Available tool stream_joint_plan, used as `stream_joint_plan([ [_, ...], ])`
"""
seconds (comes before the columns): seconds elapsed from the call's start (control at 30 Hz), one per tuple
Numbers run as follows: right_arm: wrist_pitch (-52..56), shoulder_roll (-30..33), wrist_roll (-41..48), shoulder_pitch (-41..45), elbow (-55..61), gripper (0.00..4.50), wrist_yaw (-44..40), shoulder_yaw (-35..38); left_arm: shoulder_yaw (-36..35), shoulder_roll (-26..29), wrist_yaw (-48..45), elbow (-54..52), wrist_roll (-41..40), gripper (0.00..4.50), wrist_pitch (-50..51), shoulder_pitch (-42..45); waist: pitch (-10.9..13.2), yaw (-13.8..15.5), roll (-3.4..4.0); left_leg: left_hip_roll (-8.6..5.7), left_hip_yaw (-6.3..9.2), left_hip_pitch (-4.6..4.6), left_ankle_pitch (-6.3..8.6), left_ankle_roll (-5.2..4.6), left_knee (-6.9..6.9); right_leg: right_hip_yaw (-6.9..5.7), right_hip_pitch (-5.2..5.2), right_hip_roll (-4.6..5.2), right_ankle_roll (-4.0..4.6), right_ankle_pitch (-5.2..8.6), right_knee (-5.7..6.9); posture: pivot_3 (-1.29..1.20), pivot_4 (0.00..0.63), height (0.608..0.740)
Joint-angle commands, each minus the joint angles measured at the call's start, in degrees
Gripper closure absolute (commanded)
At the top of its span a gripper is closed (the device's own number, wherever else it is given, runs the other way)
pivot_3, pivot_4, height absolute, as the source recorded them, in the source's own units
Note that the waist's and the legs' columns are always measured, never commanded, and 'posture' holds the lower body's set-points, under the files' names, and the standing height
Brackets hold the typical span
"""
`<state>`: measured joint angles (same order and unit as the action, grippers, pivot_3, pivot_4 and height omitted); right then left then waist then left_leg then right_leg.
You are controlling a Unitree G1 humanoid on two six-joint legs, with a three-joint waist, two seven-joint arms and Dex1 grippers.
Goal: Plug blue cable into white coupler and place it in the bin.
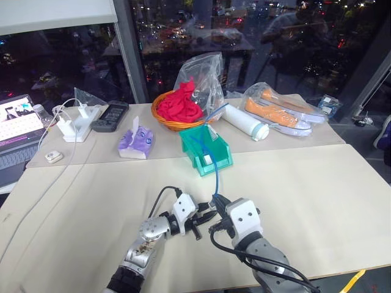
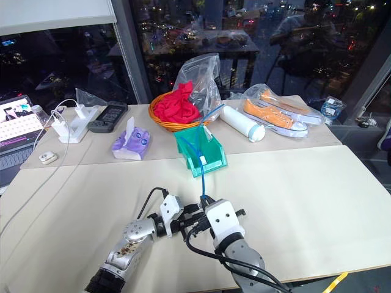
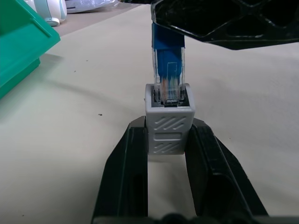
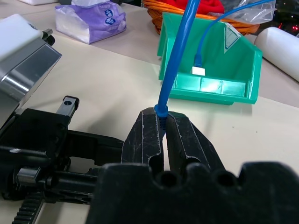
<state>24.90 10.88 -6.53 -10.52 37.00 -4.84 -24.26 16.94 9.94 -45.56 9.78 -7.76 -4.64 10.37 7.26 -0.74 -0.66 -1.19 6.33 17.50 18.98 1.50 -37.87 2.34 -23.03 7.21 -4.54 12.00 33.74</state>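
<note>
Step in hand: seating the plug. The left gripper [image 3: 169,140] has its jaws clamped on the small white boxy plastic coupler [image 3: 169,125], socket facing away from the wrist. The right gripper [image 4: 163,133] has its jaws closed on the thin bright-blue flexible cable [image 4: 176,56] just behind its clear plug [image 3: 169,77]. Both meet low over the near middle of the cream-covered desk [image 1: 305,195], just near of the small teal-green plastic bin [image 1: 208,149].

The left wrist view puts the plug tip at the socket mouth, part way in. To do it well, I judge:
- keep plug and socket on one line; any tilt will jam it
- push straight along the socket axis, left grip firm so the coupler does not slip back between the fingers
- right grip sits close behind the plug, good, since the cord would buckle if held further back
- press until the latch tab seats, then carry the joined pair to the bin

The cable runs from the plug up and away into the bin, and its other end lies inside.

Hard to tell:
- how deep the plug sits; the socket walls hide the tip
- latch tab side, not clear
- in the head views the two grippers overlap and cover the coupler
- the cable's path past the bin toward the orange wicker basket [image 1: 177,122] is unclear
</note>
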Motion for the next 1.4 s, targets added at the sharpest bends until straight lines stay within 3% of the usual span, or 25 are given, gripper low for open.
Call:
stream_joint_plan([
  [0.03,3.17,-1.03,1.82,-1.57,-5.99,4.5,-1.94,-1.15,2.29,-1.05,-0.59,2.73,0.63,3.86,1.65,-1.06,-0.07,0.01,0.03,0.0,0.0,-0.01,0.0,0.0,0.0,0.0,0.02,0.0,0.0,0.0,0.01,0.0,0.15,0.732],
  [0.53,8.12,1.56,1.61,-1.47,-7.91,4.5,-7.2,-3.76,1.68,-1.38,-0.41,3.07,0.78,3.86,1.46,-0.77,-0.49,-0.1,0.01,0.02,0.03,-0.35,0.05,-0.02,0.06,-0.01,0.53,0.0,-0.08,0.21,0.04,0.0,0.15,0.732],
  [1.4,18.77,0.4,3.86,-3.44,-9.35,4.5,-8.13,-3.99,0.73,-2.11,-0.39,2.51,0.14,3.86,3.78,-0.15,-1.2,-0.12,0.16,0.12,0.07,-1.3,0.77,0.08,0.19,-0.01,0.91,0.0,-0.3,1.11,0.32,0.0,0.15,0.732],
])
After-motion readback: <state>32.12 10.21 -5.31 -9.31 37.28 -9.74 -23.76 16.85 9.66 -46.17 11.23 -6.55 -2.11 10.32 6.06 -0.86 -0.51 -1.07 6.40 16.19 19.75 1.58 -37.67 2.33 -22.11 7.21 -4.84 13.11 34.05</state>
